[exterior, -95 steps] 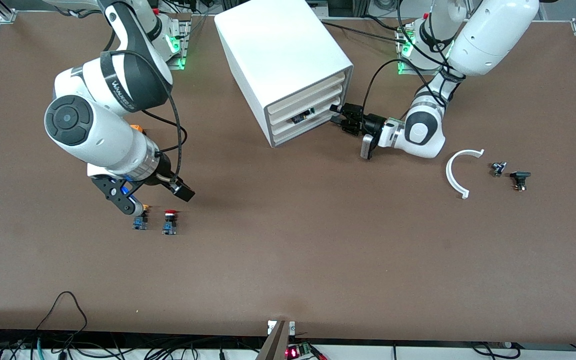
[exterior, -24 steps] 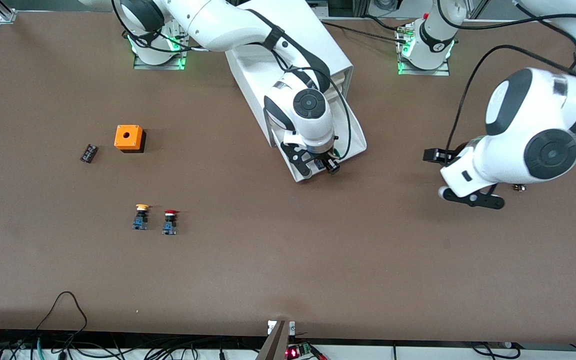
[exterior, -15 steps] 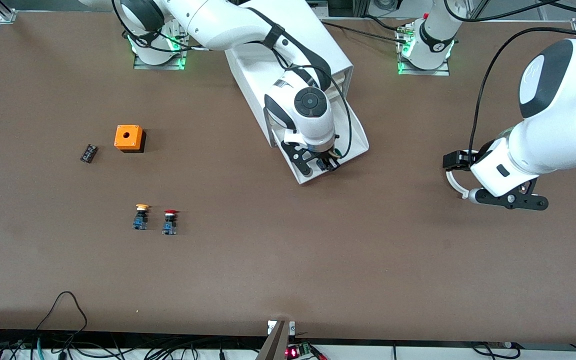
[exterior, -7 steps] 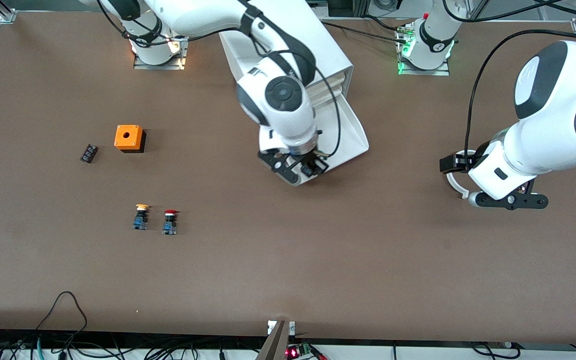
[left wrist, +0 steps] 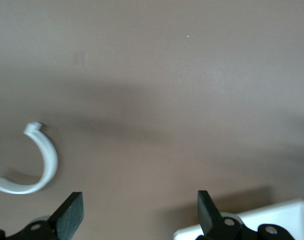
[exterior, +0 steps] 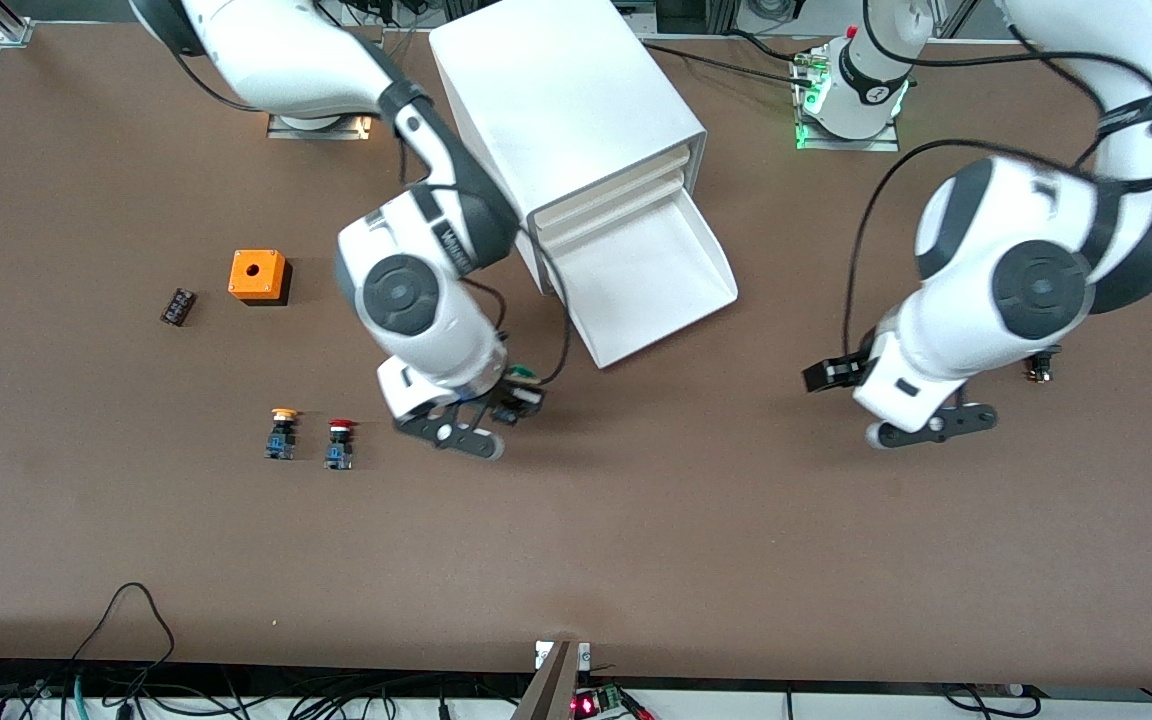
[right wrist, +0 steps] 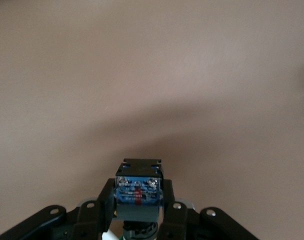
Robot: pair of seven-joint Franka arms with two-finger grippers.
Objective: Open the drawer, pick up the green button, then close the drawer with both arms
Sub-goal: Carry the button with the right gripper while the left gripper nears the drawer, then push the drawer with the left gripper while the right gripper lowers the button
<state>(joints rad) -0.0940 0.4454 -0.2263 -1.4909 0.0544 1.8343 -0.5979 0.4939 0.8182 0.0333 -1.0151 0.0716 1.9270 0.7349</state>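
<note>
- Table (exterior: 636,560): brown top, carries everything below.
- Arms: right arm (exterior: 406,290) comes from its base at the top of the front view and reaches down past the cabinet's corner; left arm (exterior: 1026,290) bends over the table's left-arm end.
- Cabinet (exterior: 561,110): white box w/ stacked drawers, fronts angled toward the front cam.
- Drawer (exterior: 651,275): lowest one, pulled out, shallow white tray; no item visible in it.
- Left gripper (left wrist: 139,212): fingers spread wide, nothing between them; over bare table toward the left arm's end, nr the drawer's corner, which shows in the left wrist view.
- Right gripper (exterior: 506,400): clamped on the button (right wrist: 137,187), over bare table nearer the front cam than the drawer. Button's black body w/ blue contact block sits between the fingers in the right wrist view; green cap shows at the gripper in the front view.
- White curved clip (left wrist: 39,162): on the table below the left gripper, hidden by the arm in the front view.
- Orange box (exterior: 257,276): hole in top, toward the right arm's end.
- Yellow-capped button (exterior: 281,432) & red-capped button (exterior: 339,443): lying side by side, blue bases, nearer the front cam than the orange box, close to the right gripper.
- Small black part (exterior: 177,306): beside the orange box, further toward the right arm's end.
- Small dark part (exterior: 1039,368): just visible by the left arm's wrist; can't tell what it is.
</note>
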